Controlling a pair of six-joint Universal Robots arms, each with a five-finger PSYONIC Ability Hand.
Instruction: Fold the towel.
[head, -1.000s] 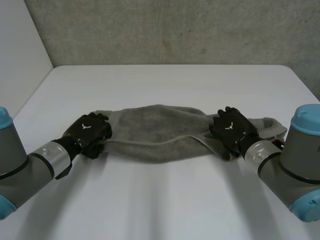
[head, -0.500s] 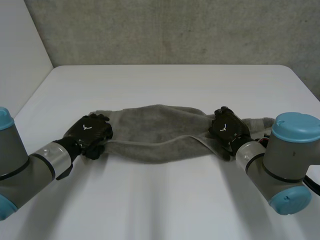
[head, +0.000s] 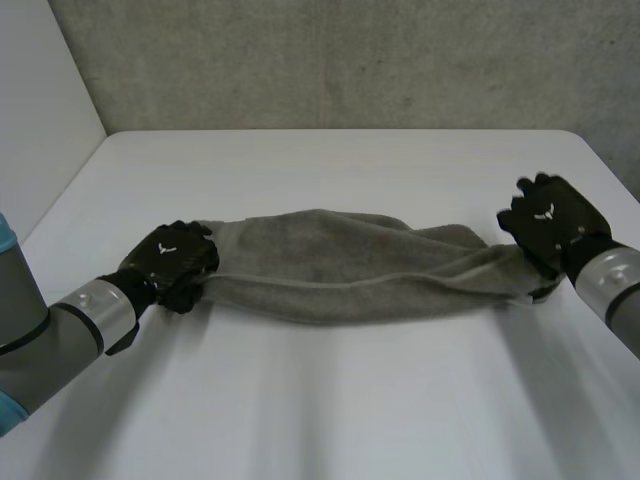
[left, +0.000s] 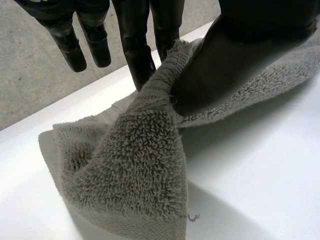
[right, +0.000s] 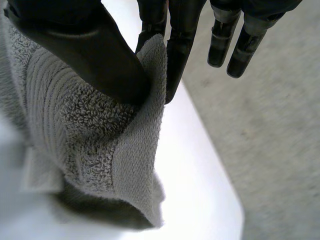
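Across the near half of a white table (head: 330, 420) a grey terry towel (head: 340, 272) lies bunched into a long, sagging band, drawn from side to side between the two hands; a rough concrete wall (head: 350, 60) rises behind the table's far edge, and a plain white panel (head: 40, 100) stands off to the robot's left; in the head view the back of each black hand covers its end of the cloth, so the grips read best from the wrists.

The left hand (head: 170, 262) sits low at the towel's left end, its left arm (head: 60, 330) reaching in from the near side; in the left wrist view the left hand (left: 235, 55) pinches a folded corner of the towel (left: 135, 175) between thumb and fingers (left: 137, 55), a thick flap hanging below the pinch; the other fingers stand straight, clear of the cloth.

The right hand (head: 548, 222) has the towel's right end, close to the table's right edge, ahead of the right arm (head: 615, 290); in the right wrist view the right hand (right: 85, 50) presses the towel (right: 75, 130) by its flat hem band against its fingers (right: 177, 50) with the thumb; the corner drapes down from there toward the table.
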